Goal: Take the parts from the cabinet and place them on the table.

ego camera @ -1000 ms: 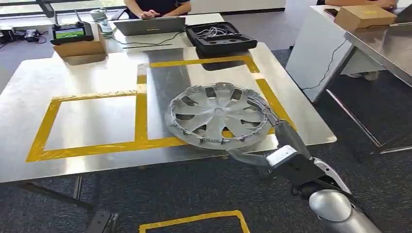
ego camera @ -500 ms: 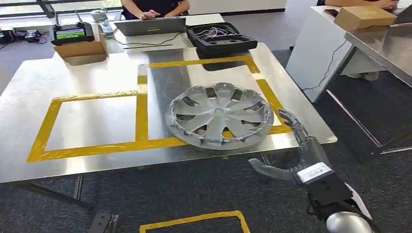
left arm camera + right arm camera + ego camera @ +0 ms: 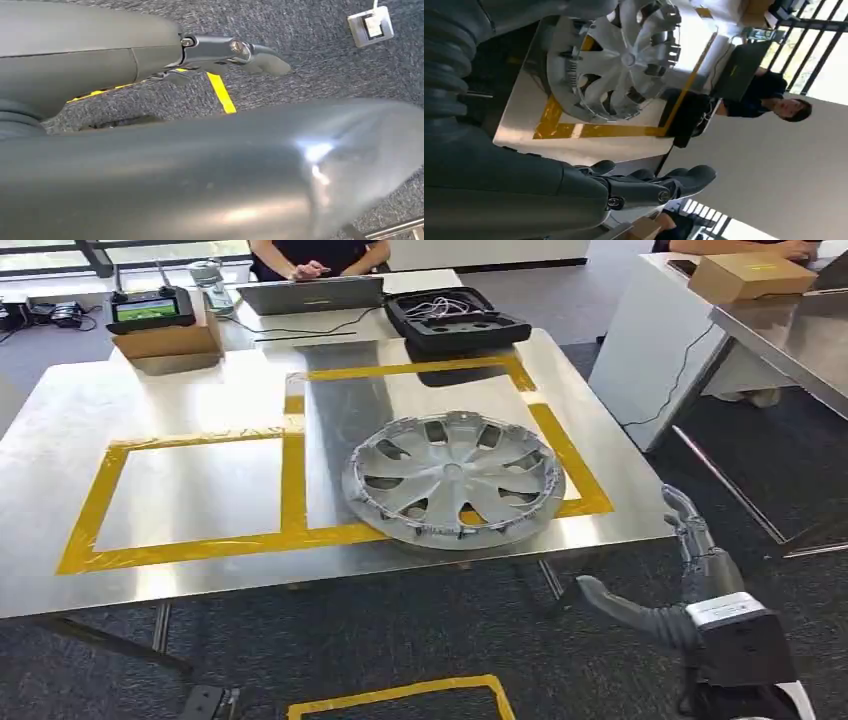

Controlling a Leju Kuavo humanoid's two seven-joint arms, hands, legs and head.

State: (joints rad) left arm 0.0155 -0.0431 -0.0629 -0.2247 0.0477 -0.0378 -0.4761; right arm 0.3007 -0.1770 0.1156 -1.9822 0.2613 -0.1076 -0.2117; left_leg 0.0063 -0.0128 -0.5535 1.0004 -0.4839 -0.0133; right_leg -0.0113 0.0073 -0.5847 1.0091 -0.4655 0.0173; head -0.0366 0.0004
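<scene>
Head view gives you the silver plastic wheel cover (image 3: 455,478) lying flat on the brushed-metal table (image 3: 180,390), a round dish with curved spokes, dark cut-outs and a ring of small clips along its rim. It sits in the right-hand rectangle of yellow tape (image 3: 290,480), its near edge overlapping the near strip of tape. Your right hand (image 3: 690,580) hangs off the table's near right corner, above the dark speckled carpet, clear of the cover; the thick grey thumb points left, the darker fingers (image 3: 685,520) reach away from you, spread apart, and nothing is held.

Right wrist view shows you the same cover (image 3: 616,60) from the side, with the ribbed grey cover of the hand (image 3: 639,187) crowding the frame and its dark fingers extended and bare.

Left wrist view shows you the left hand (image 3: 235,52) over grey carpet, with a strip of yellow floor tape beside it; most of it is masked by smooth grey bodywork, so you cannot tell how its fingers lie.

At the far side you can see a laptop (image 3: 310,292), an open black foam-lined case (image 3: 455,318) with cables and a cardboard box (image 3: 165,340); a person (image 3: 320,255) is cut off at the frame edge.
</scene>
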